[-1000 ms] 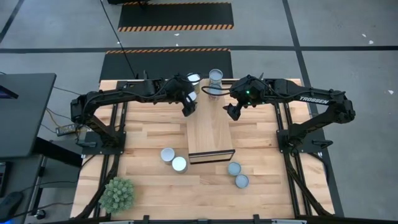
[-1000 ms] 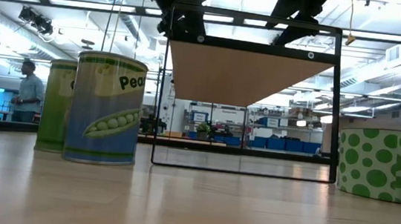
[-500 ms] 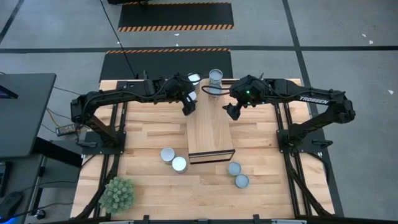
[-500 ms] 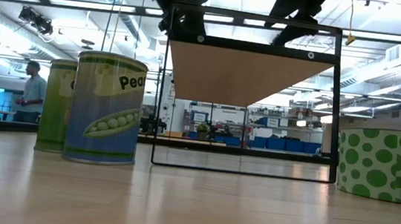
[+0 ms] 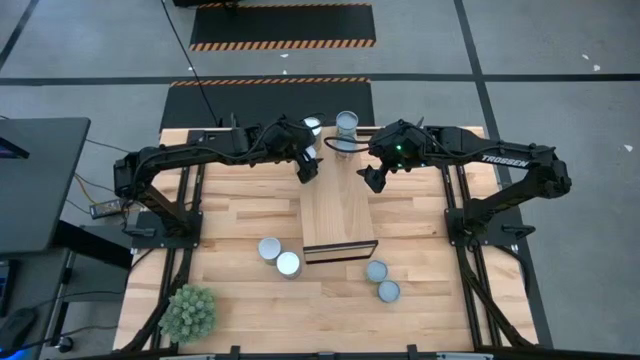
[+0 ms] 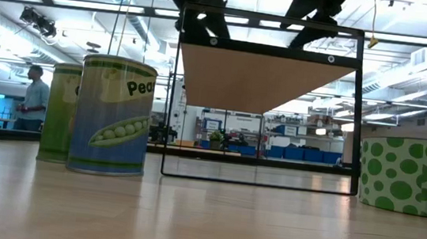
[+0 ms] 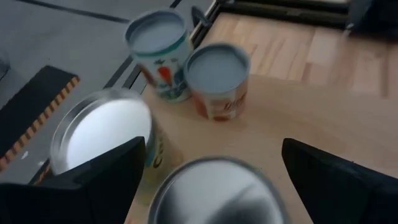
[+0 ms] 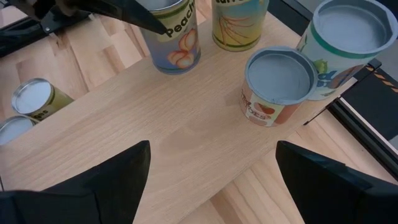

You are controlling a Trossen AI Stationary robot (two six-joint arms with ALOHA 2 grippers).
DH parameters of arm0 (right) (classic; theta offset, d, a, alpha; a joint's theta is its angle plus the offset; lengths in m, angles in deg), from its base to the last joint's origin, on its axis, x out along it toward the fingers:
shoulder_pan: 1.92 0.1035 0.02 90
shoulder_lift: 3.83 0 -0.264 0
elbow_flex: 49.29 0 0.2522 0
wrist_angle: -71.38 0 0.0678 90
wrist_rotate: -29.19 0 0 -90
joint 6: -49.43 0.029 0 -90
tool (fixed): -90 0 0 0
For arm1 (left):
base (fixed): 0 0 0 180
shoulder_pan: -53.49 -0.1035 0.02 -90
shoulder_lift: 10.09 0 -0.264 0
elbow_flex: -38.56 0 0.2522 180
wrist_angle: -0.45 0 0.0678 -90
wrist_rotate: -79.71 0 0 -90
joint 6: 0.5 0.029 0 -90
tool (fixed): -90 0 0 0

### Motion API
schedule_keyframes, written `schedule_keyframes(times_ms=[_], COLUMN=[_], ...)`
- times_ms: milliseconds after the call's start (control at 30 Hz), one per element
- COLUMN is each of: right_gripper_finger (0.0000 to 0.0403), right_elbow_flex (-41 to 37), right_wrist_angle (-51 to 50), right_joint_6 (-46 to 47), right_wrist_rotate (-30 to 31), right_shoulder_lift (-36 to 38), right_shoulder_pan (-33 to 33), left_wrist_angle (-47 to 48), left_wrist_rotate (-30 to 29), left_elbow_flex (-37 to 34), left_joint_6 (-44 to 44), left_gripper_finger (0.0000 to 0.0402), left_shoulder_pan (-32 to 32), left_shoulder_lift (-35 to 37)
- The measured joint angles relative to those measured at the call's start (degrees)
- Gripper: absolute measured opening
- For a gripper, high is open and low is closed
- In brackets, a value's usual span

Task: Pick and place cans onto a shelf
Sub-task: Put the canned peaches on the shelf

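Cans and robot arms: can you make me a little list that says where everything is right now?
cans on shelf: four at its far end, including a peach can and an orange-label can
cans on table: two left of the shelf, two right
left gripper: open, above the shelf's cans
right gripper: open, over the shelf's right edge
plant: near-left table corner

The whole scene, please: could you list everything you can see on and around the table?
Table: one, light wood, under both arms.
Shelf: one, pale wood, middle of the table.
Cans on the shelf: four, grey tops, coloured labels, at its far end.
Cans on the table: four, grey tops, two on each side of the shelf's near end.
Plant: one, green, front-left corner.
Person: one, blue top, in the room behind.
Left gripper: open, above a can at the shelf's far left.
Right gripper: open, at the shelf's right edge.
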Motion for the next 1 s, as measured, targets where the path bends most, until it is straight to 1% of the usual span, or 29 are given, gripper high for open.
schedule_keyframes(times_ms=[200, 300, 433, 567, 667, 800, 867, 1000], right_gripper_finger=[0.0354, 0.0354, 0.0354, 0.0354, 0.0354, 0.0354, 0.0354, 0.0354], right_elbow_flex=[0.0, 0.0, 0.0, 0.0, 0.0, 0.0, 0.0, 0.0], right_wrist_angle=[-0.02, -0.1, -0.61, -1.15, -1.11, -1.07, -1.07, -1.06], right_joint_6=[0.0, 0.04, 0.15, 0.06, -0.23, -0.96, -0.98, -0.86], right_wrist_rotate=[0.0, 0.0, 0.0, 0.0, 0.0, 0.0, 0.0, 0.01], right_shoulder_lift=[-0.02, 0.0, 0.0, 0.0, 0.0, 0.0, 0.0, 0.0], right_shoulder_pan=[0.0, 0.0, 0.0, 0.02, 0.0, 0.0, 0.0, 0.0], left_wrist_angle=[-3.56, -1.9, 2.32, 9.67, 16.71, 25.94, 27.15, 26.12], left_wrist_rotate=[5.77, 6.16, 6.6, 6.64, 6.49, 7.07, 7.73, 8.55], left_elbow_flex=[2.05, 4.32, 5.18, 5.18, 5.19, 5.15, 4.18, -0.88], left_joint_6=[-1.38, -0.43, 0.03, 0.67, 2.55, 3.08, 2.99, 1.67], left_gripper_finger=[0.038, 0.0379, 0.0366, 0.035, 0.0341, 0.0333, 0.0329, 0.032], left_shoulder_pan=[0.0, -0.01, -0.08, -0.84, -2.33, -4.66, -5.46, -5.97], left_shoulder_lift=[0.07, 0.13, 2.47, 6.22, 8.57, 8.69, 8.44, 8.09])
